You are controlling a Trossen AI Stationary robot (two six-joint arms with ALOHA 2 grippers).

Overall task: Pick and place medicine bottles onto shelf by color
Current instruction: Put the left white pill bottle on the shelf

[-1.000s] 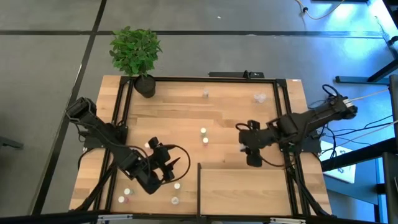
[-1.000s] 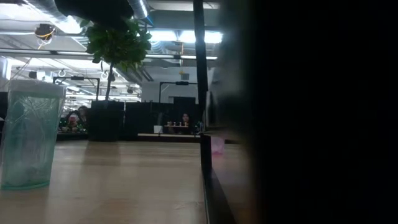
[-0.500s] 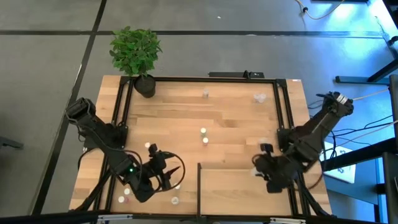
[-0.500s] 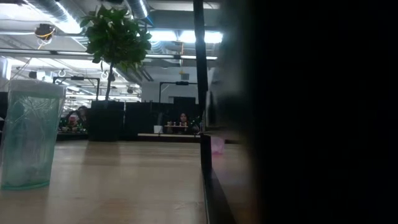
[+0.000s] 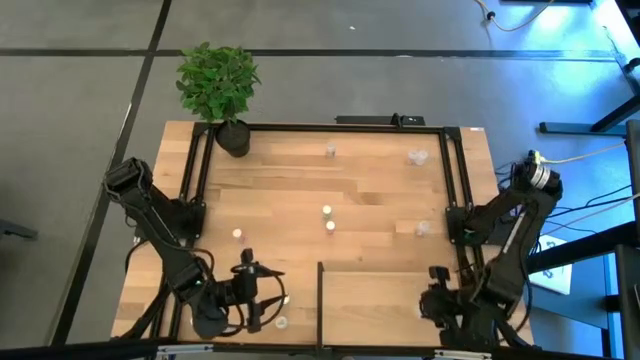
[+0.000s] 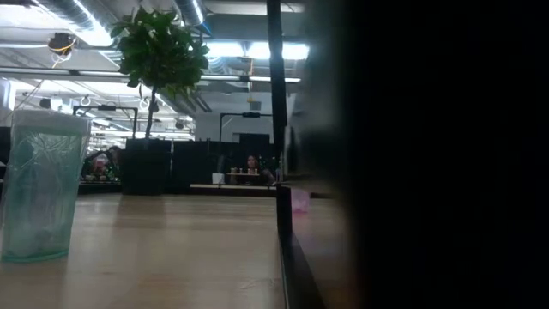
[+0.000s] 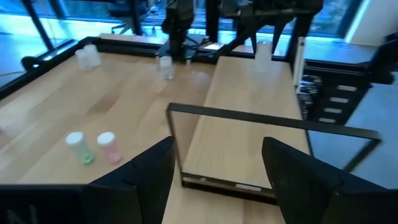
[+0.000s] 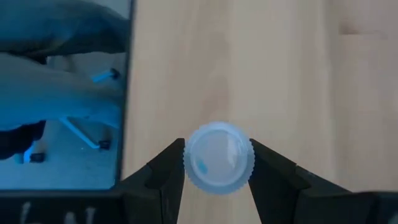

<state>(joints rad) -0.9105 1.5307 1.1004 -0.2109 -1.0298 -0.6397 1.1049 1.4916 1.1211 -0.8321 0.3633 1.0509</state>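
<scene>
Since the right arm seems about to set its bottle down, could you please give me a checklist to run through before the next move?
1. Right claw shut on the white-capped bottle: ok.
2. Right claw over the shelf: ok.
3. Shelf wood beneath the bottle bare: ok.
4. Bottle's color group: cannot tell.
5. Left claw open, empty, apart from the shelf's black edge: ok.
6. Green and pink bottles standing on the tabletop: ok.

no readable text, labels, brands or numbers anywhere in view

High view overhead; low view table-level; wrist views close; shelf (image 5: 390,298) shared with left wrist (image 7: 249,134).
</scene>
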